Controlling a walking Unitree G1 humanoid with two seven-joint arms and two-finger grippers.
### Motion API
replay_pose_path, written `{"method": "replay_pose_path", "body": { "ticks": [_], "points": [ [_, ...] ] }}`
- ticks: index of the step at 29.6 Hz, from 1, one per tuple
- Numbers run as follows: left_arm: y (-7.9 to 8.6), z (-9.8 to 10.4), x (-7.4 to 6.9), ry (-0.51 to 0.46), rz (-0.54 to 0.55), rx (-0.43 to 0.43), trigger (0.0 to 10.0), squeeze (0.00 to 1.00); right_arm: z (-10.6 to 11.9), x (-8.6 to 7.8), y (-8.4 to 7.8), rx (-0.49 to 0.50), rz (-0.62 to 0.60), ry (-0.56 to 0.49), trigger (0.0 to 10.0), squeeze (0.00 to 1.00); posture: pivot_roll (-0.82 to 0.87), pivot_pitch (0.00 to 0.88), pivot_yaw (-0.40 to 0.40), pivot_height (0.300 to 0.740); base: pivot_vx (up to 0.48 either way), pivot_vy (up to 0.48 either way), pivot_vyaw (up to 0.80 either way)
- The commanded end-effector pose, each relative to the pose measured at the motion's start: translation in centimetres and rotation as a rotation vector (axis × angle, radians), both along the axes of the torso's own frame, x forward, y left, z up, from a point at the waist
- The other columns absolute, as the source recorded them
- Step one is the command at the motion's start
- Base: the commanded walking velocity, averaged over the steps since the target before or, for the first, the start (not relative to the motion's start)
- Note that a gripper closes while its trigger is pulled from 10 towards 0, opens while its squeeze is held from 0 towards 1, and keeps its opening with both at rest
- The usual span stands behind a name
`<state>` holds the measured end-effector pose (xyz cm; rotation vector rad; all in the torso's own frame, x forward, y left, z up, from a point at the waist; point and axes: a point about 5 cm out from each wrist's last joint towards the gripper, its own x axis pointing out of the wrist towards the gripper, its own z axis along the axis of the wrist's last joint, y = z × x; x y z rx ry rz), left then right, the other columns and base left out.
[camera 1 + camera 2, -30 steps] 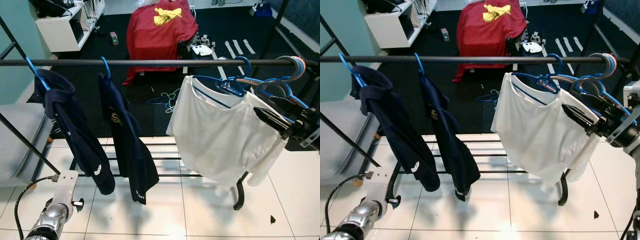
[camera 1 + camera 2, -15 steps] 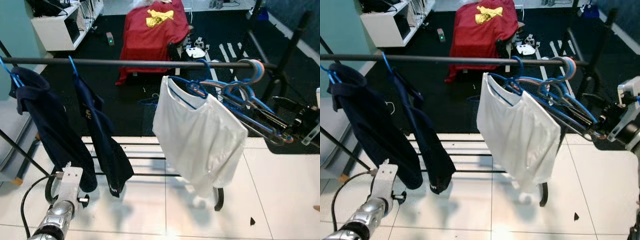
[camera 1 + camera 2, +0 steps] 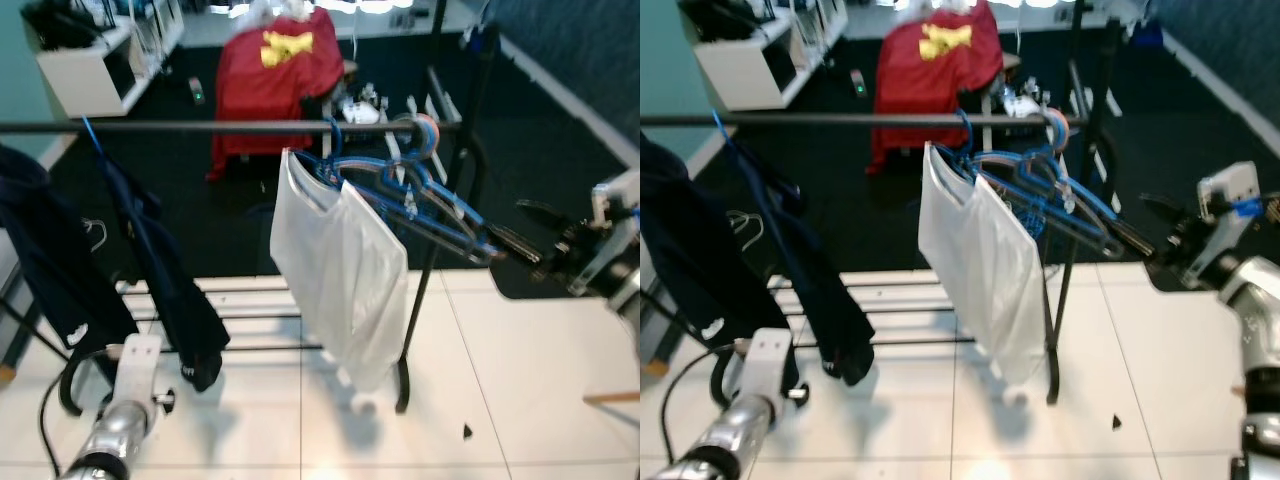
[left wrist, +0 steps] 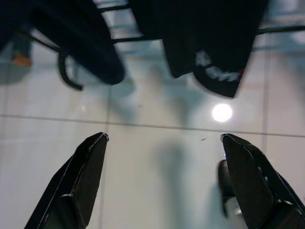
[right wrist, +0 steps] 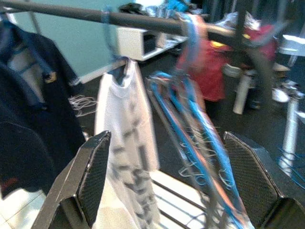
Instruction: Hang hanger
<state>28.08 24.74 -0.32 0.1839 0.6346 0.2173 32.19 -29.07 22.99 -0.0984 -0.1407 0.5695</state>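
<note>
So the bunch of blue plastic hangers (image 3: 420, 195) is hooked on the black metal clothes rail (image 3: 200, 127) near its right end, long axis sloping from the hooks down toward about 4 o'clock, lower ends pointing at the right gripper (image 3: 530, 228). That gripper sits just beside those ends with its black fingers (image 5: 88, 179) spread wide, nothing between them. A white t-shirt (image 3: 340, 270) hangs on the rail at 9 o'clock of the bunch. The left gripper (image 4: 162, 183) hangs low over the white tiled floor (image 3: 520, 370), jaws wide apart, holding nothing.
</note>
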Motion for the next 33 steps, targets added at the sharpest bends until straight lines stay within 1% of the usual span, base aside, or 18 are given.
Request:
{"method": "replay_pose_path", "body": {
  "ticks": [1,5,7,12,13,16,17,19,24,26,29,30,31,33],
  "points": [
    [0.9,-0.7,-1.1,0.031,0.030,0.010,10.0,0.00,0.0,0.2,1.1,0.001,0.033,-0.008,10.0,0.00,-0.01,0.138,0.019,0.740,0.000,0.000,0.80],
    [0.7,-0.6,-0.9,0.024,0.024,0.007,10.0,0.00,-0.1,0.2,1.4,-0.002,0.053,-0.004,10.0,0.00,-0.02,0.134,0.015,0.740,0.000,0.000,0.80],
    [0.4,-0.6,-0.8,0.017,0.017,0.004,10.0,0.00,-0.1,0.1,1.9,-0.004,0.076,-0.002,10.0,0.00,-0.02,0.129,0.011,0.740,0.000,0.000,0.80],
    [0.2,-0.5,-0.6,0.009,0.012,-0.003,10.0,0.00,-0.1,0.1,2.1,-0.003,0.067,-0.003,10.0,0.00,-0.03,0.127,0.012,0.740,0.000,0.000,0.80],
    [0.0,-0.5,-0.5,0.007,0.008,-0.008,10.0,0.00,0.0,0.2,2.1,-0.012,0.045,-0.008,10.0,0.00,-0.03,0.126,0.011,0.740,0.000,0.000,0.80],
    [-0.4,-0.4,-0.2,-0.005,-0.019,-0.029,10.0,0.00,-0.2,0.7,1.9,-0.022,-0.056,0.001,10.0,0.00,-0.03,0.124,0.012,0.740,0.000,0.000,0.00],
    [-0.4,-0.4,-0.2,-0.005,-0.019,-0.029,10.0,0.00,-0.2,0.7,1.9,-0.022,-0.056,0.001,10.0,0.00,-0.03,0.124,0.012,0.740,0.000,0.000,0.00],
    [-0.8,-0.3,-0.1,-0.014,-0.038,-0.037,10.0,0.00,-0.7,0.9,2.0,-0.039,-0.088,0.017,10.0,0.00,-0.03,0.122,0.011,0.740,0.480,0.000,0.00],
    [-0.9,-0.3,0.0,-0.009,-0.041,-0.038,10.0,0.00,-1.5,1.1,2.3,-0.059,-0.127,0.045,10.0,0.00,-0.04,0.122,0.011,0.740,0.480,0.000,0.00],
    [-1.1,-0.4,-0.1,-0.013,-0.042,-0.051,10.0,0.00,-2.0,1.3,2.4,-0.075,-0.171,0.069,10.0,0.00,-0.03,0.122,0.009,0.740,0.000,0.000,0.00],
    [-1.2,-0.4,-0.1,-0.016,-0.044,-0.057,10.0,0.00,-2.1,1.4,2.2,-0.070,-0.205,0.069,10.0,0.00,-0.03,0.121,0.007,0.740,0.000,0.000,0.00],
    [-1.3,-0.4,-0.1,-0.018,-0.049,-0.065,10.0,0.00,-1.7,1.5,1.8,-0.040,-0.280,0.058,10.0,0.00,-0.03,0.121,0.005,0.740,0.000,0.000,0.00],
    [-1.3,-0.4,-0.1,-0.018,-0.049,-0.065,10.0,0.00,-1.7,1.5,1.8,-0.040,-0.280,0.058,10.0,0.00,-0.03,0.121,0.005,0.740,0.000,0.000,0.00],
    [-1.4,-0.5,-0.1,-0.016,-0.052,-0.066,10.0,0.00,-1.6,1.4,1.8,-0.026,-0.327,0.059,10.0,0.00,-0.04,0.120,0.005,0.740,0.000,0.000,0.00]
  ]
}}
